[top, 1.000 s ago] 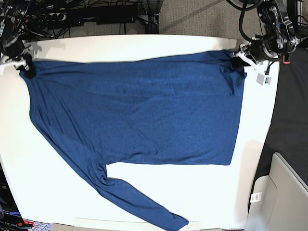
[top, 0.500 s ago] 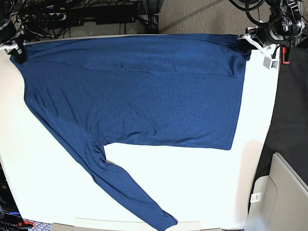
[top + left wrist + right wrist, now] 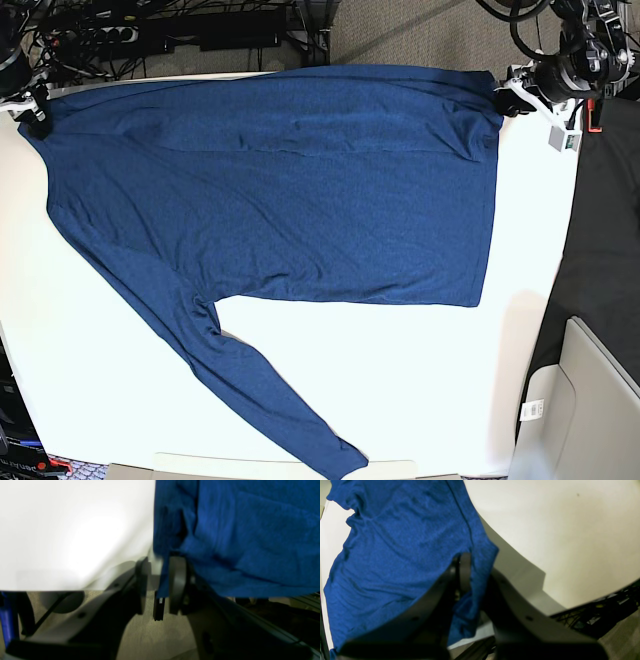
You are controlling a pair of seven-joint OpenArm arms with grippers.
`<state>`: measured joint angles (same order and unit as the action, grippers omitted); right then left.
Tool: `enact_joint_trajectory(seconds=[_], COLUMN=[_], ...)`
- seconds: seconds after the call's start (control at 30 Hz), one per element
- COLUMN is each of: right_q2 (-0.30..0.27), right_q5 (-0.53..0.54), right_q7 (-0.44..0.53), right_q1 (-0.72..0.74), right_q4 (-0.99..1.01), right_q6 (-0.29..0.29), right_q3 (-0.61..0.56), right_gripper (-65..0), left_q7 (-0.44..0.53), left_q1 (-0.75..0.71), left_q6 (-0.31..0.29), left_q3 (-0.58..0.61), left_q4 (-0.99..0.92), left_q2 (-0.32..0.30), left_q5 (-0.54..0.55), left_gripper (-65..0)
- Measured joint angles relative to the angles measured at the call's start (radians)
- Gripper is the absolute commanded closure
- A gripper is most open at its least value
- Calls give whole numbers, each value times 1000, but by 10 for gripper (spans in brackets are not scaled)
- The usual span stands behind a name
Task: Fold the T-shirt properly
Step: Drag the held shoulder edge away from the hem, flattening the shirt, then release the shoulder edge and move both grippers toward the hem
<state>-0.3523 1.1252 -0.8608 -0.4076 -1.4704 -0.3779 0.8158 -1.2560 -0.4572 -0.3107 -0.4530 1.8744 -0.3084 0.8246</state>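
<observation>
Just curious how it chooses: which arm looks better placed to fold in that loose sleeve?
Probably right: the sleeve lies on its side, though the right gripper must first release the shirt.

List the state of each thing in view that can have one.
T-shirt: spread flat on the table, unfolded, one sleeve trailing toward the near edge.
Left hand: jaws parted, shirt edge hanging between them.
Right hand: shut on the shirt's corner.

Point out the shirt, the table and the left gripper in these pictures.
Shirt (image 3: 300, 200): base view, middle of the body.
Table (image 3: 420, 390): base view, bare white top.
Left gripper (image 3: 156, 585): left wrist view, midway between fingertips.
</observation>
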Motion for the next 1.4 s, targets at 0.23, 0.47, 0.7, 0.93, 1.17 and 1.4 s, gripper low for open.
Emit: enact_joint_trajectory(seconds=[0.23,0.47,0.7,0.93,1.17,1.4], right_q2=[3,13,19,-30,-90,-85], right_q5=[4,45,54,35,-55,-335], right_q7=[-11,-45,-42,-42,-49,-48], right_q1=[-5,6,28,80,209,424], right_q4=[0,0,-3,-55,-59,-59], right_q6=[143,140,142,146,145,138], right_q3=[45,82,185,216,-27,-252], right_gripper=[-137,-141,-141,-143,-144,-145], left_q7=[1,-4,-12,-19,-11,87], left_q1=[-2,22,147,298,473,622], left_q6=[0,0,-2,0,0,2], left_q3=[-48,-68,-68,-56,69,130], left_q4=[0,3,6,-11,-213,-378], left_q2=[3,3,1,10,8,-1], left_q5=[6,-1,0,1,-2,-9], left_gripper=[-171,-171,-171,-174,-174,-195])
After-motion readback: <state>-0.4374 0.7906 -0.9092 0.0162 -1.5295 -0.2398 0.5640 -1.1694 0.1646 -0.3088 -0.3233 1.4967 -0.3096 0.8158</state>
